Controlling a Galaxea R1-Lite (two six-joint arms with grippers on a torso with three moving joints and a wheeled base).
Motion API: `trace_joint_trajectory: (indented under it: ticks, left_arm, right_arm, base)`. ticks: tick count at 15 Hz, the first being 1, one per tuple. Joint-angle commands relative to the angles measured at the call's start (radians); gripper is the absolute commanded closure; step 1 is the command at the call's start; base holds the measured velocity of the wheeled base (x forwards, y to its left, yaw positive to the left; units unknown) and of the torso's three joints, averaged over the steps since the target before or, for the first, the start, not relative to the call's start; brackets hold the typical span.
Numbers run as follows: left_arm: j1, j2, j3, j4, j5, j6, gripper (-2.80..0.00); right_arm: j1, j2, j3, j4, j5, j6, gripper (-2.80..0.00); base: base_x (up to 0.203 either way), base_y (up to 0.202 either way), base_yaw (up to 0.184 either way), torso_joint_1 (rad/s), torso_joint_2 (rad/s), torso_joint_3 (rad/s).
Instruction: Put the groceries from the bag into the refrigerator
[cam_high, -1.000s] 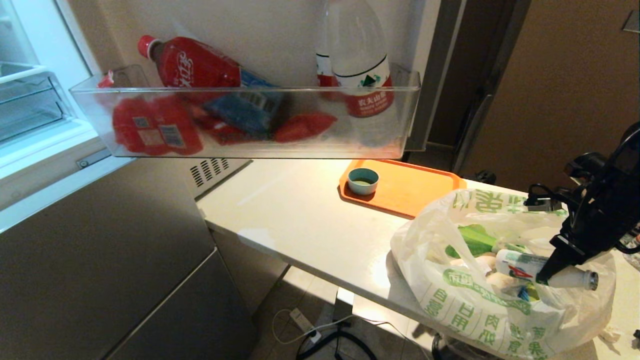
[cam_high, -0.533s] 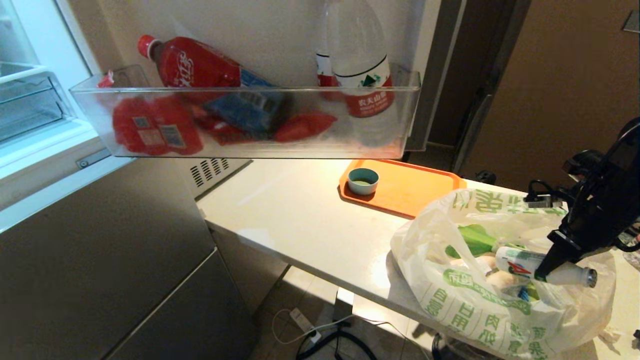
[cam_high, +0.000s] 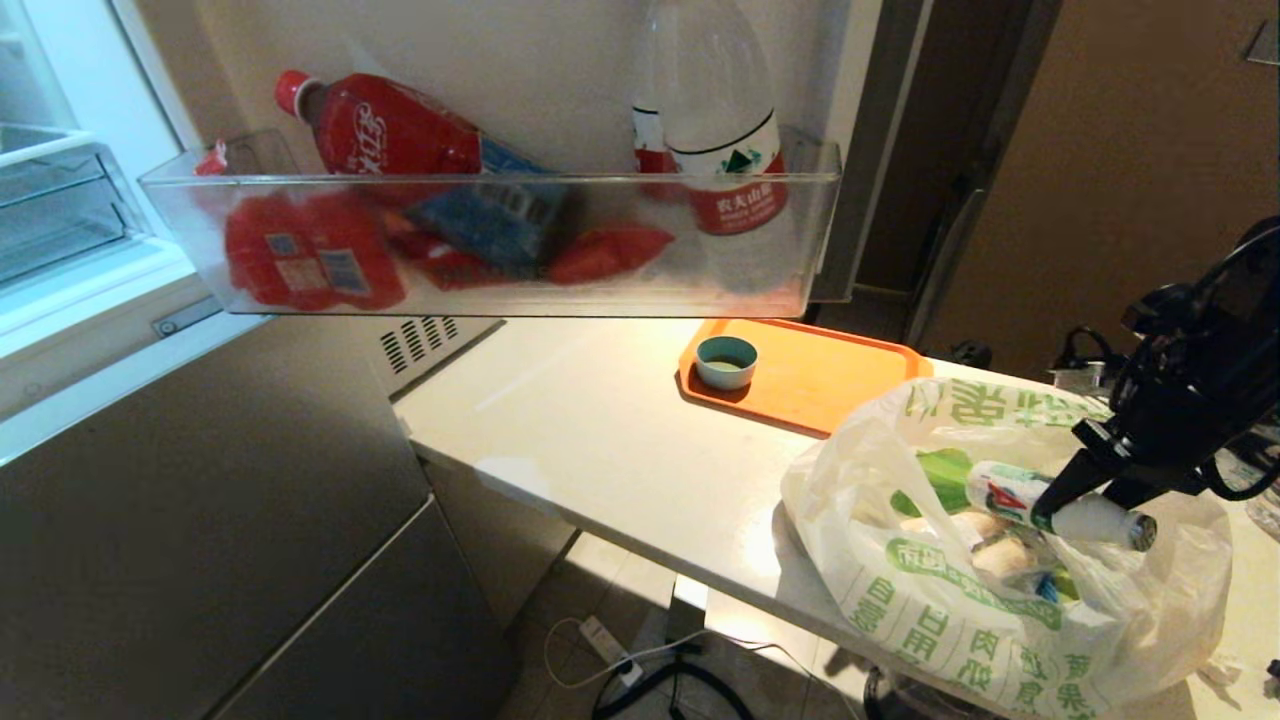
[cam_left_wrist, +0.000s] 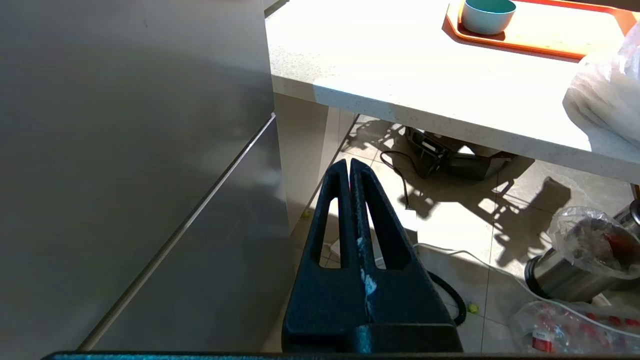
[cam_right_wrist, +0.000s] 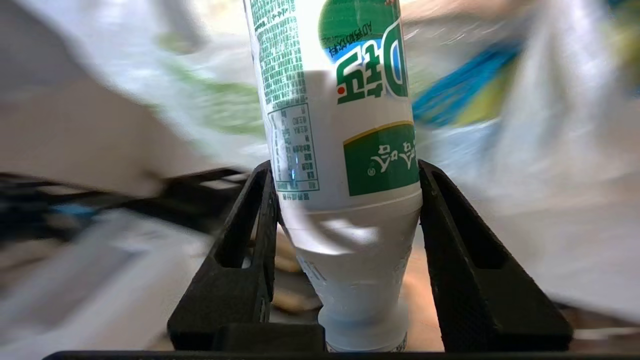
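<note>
A: Bottle (cam_high: 1050, 500) first. Where is it?

B: In the right claw (cam_high: 1062, 500), pinched around the middle of its body, one finger (cam_right_wrist: 250, 240) on each side. It lies nearly level above the mouth of the bag (cam_high: 1000, 590), silvery cap pointing toward the worktop's right end. The right wrist view shows the white body with green label running away from the camera.

A: Bag?

B: Sits at the near right part of the worktop (cam_high: 600, 430), hanging a little over the near edge. Green leaves and pale lumps (cam_high: 990, 550) show through the opening under the bottle.

A: Left claw?

B: Left claw (cam_left_wrist: 350, 172) pressed together, holding nothing, low beside the fridge's (cam_high: 200, 520) steel front, below worktop level.

A: Fridge?

B: Door open; its clear bin (cam_high: 480, 250) holds red packs and a water bottle. Orange tray (cam_high: 820, 375) with a teal cup (cam_high: 726, 362) lies toward the far edge, just behind the bag.
</note>
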Motion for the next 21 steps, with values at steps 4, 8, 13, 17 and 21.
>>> trace_joint_trajectory:
  ticks: [4, 8, 13, 17, 21]
  left_arm:
    - [0.000, 0.000, 0.000, 0.000, 0.000, 0.000, 0.00]
    - [0.000, 0.000, 0.000, 0.000, 0.000, 0.000, 0.00]
    - [0.000, 0.000, 0.000, 0.000, 0.000, 0.000, 0.00]
    - [0.000, 0.000, 0.000, 0.000, 0.000, 0.000, 0.00]
    - [0.000, 0.000, 0.000, 0.000, 0.000, 0.000, 0.00]
  right_arm:
    - [0.000, -0.008, -0.037, 0.081, 0.099, 0.136, 0.00]
    - [0.000, -0.028, -0.037, 0.124, 0.169, 0.230, 0.00]
    - [0.000, -0.025, -0.037, 0.158, 0.208, 0.338, 0.00]
    - [-0.027, -0.033, -0.038, 0.166, 0.337, 0.479, 0.00]
    - [-0.043, -0.043, -0.037, 0.185, 0.449, 0.599, 0.00]
  base:
    - [0.000, 0.000, 0.000, 0.000, 0.00, 0.000]
    - [0.000, 0.000, 0.000, 0.000, 0.00, 0.000]
    - [0.000, 0.000, 0.000, 0.000, 0.00, 0.000]
    - [0.000, 0.000, 0.000, 0.000, 0.00, 0.000]
    - [0.000, 0.000, 0.000, 0.000, 0.00, 0.000]
